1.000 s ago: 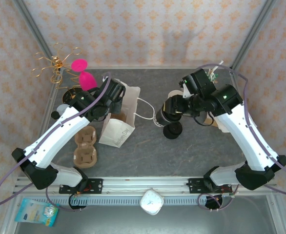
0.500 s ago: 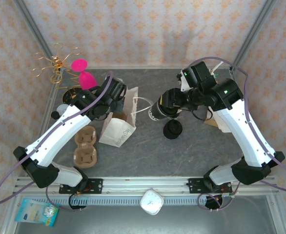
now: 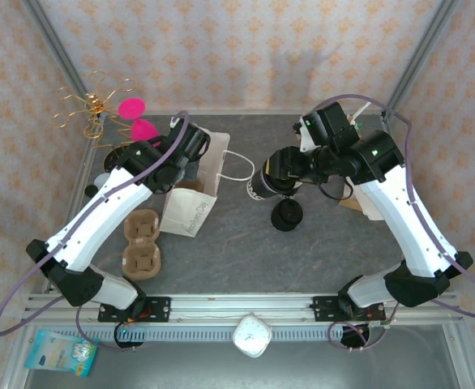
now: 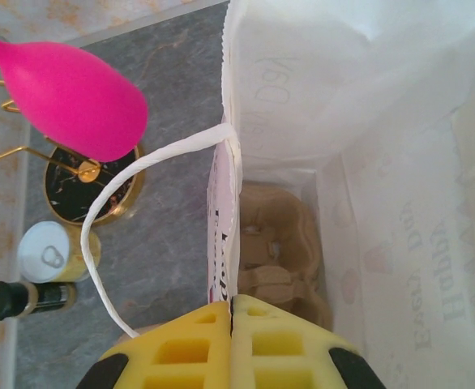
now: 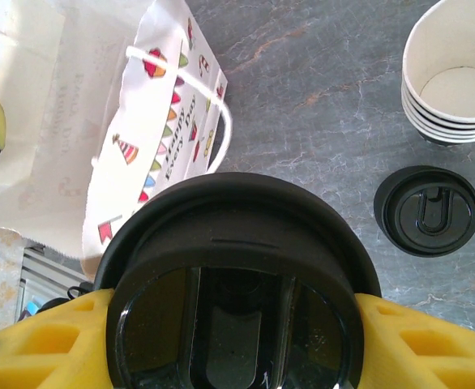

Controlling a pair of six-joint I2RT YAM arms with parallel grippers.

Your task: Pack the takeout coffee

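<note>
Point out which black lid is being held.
The lid gripped in the right hand, raised off the table. The other black lid lies flat on the table beside the stack of empty cups, untouched.

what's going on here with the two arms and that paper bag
The left end effector is shut on the rim of the white paper bag, holding its mouth open. A cardboard cup carrier sits at the bottom inside. The right end effector grips the takeout coffee, a cup with a black lid, just to the right of the bag near its handle. The coffee is not yet in the bag.
</note>
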